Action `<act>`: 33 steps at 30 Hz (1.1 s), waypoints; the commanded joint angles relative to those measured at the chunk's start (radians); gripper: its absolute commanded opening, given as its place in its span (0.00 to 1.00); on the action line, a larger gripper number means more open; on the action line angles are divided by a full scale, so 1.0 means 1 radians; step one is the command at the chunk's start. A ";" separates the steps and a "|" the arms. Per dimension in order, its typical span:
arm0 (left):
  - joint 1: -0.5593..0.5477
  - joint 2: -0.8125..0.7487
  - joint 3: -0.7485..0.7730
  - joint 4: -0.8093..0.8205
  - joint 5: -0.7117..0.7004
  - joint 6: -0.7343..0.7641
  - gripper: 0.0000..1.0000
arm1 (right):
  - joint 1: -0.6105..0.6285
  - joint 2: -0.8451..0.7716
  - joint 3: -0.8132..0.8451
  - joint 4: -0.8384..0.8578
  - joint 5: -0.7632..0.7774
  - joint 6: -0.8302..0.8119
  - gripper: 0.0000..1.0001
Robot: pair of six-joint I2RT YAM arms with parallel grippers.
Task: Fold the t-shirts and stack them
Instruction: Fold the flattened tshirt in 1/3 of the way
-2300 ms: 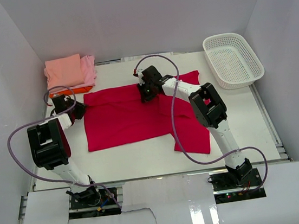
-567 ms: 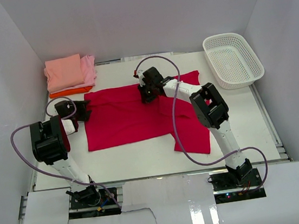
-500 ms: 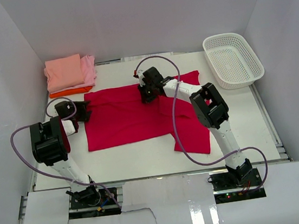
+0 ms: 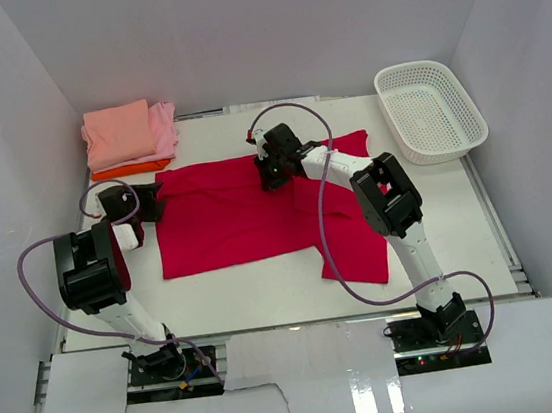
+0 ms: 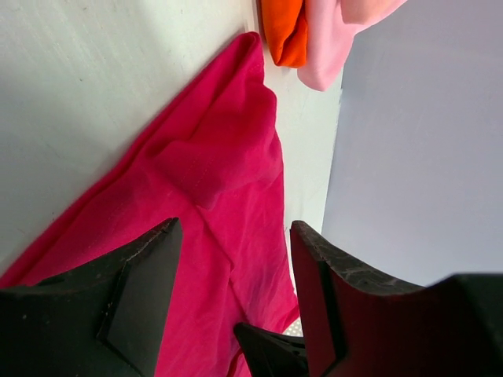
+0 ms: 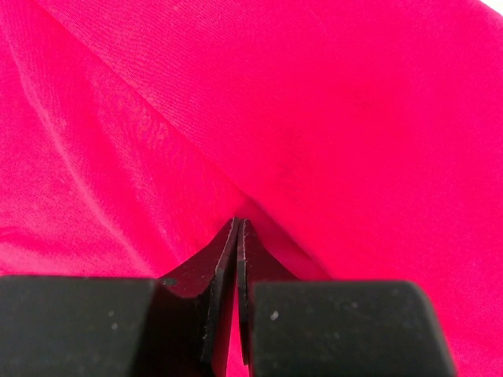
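The crimson t-shirt (image 4: 227, 217) is lying spread out on the table (image 4: 267, 293), its long axis running left to right, with one part trailing toward the near right edge. Behind its left end the folded t-shirts (image 4: 131, 134) are sitting in a stack at the far left corner. The right gripper (image 4: 270, 177) is resting on the shirt's far edge about midway along; in its wrist view the jaws are standing closed, and the cloth is rising in a ridge to their tips, so it seems to be pinching a fold of the fabric. The left gripper (image 4: 151, 203) is hanging at the shirt's left end with its jaws standing apart and nothing between them. The red corner is lying just ahead of it, running away toward the stack, so this arm is by far the nearer one for taking that end.
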 commanded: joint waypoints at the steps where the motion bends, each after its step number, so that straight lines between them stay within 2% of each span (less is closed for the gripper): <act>1: 0.001 0.014 0.026 0.017 -0.008 -0.007 0.67 | 0.010 -0.008 -0.031 -0.061 0.013 -0.017 0.08; 11: -0.014 0.061 -0.003 0.116 -0.013 -0.067 0.67 | 0.010 -0.003 -0.021 -0.065 0.015 -0.020 0.08; 16: -0.043 0.110 0.014 0.157 -0.059 -0.060 0.68 | 0.010 -0.005 -0.021 -0.067 0.016 -0.022 0.08; 20: -0.066 0.158 -0.027 0.299 -0.079 -0.112 0.68 | 0.010 0.000 -0.023 -0.068 0.022 -0.028 0.08; 24: -0.083 0.193 -0.036 0.344 -0.108 -0.116 0.68 | 0.009 0.001 -0.029 -0.067 0.028 -0.031 0.08; 26: -0.086 0.202 -0.059 0.425 -0.129 -0.125 0.68 | 0.009 0.001 -0.031 -0.067 0.028 -0.034 0.08; 33: -0.088 0.160 -0.102 0.473 -0.151 -0.082 0.68 | 0.009 0.007 -0.031 -0.065 0.025 -0.034 0.08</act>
